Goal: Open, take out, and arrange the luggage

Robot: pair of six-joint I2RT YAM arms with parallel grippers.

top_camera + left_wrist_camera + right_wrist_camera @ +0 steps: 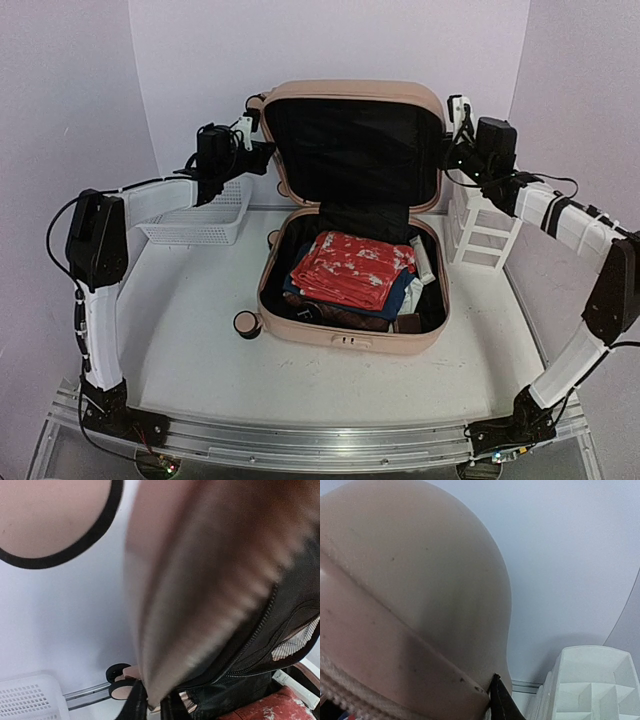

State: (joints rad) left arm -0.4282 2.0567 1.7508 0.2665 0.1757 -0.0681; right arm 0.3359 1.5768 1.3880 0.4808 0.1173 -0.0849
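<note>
Desk: pale surface carrying everything, with the two arm bases at its near edge, at 6 o'clock in the top view.
Luggage: peach-pink hard-shell case lying open at the centre of the desk. Its long axis runs from 12 to 6 o'clock, with the packed half toward 6.
Lid: stands upright at 12 o'clock, black lining facing the arms, and is flanked by both end effectors.
Organizer: white plastic unit at 3 o'clock, just beside the case.
Basket: white mesh, at 9 to 10 o'clock of the case and apart from it.
Red cloth: folded patterned piece on top of darker clothes, inside the lower half.
Left end effector: at the lid's upper left corner. In the wrist view its dark fingers sit narrow on either side of the lid's rim, pinching it.
Right end effector: at the lid's upper right corner, hard against the shell. Only one dark fingertip shows, so I cannot tell whether it is wide or narrow.
Caster wheel: at 8 o'clock of the case, on the desk.
Key relation: the opening step looks done and the unpacking not yet begun. The red cloth lies lower, at about 5 o'clock from the left end effector and 7 o'clock from the right one. Neither arm is clearly nearer.
Likely need: let go of the lid and reach toward 6 o'clock, provided the lid stands unaided.
</note>
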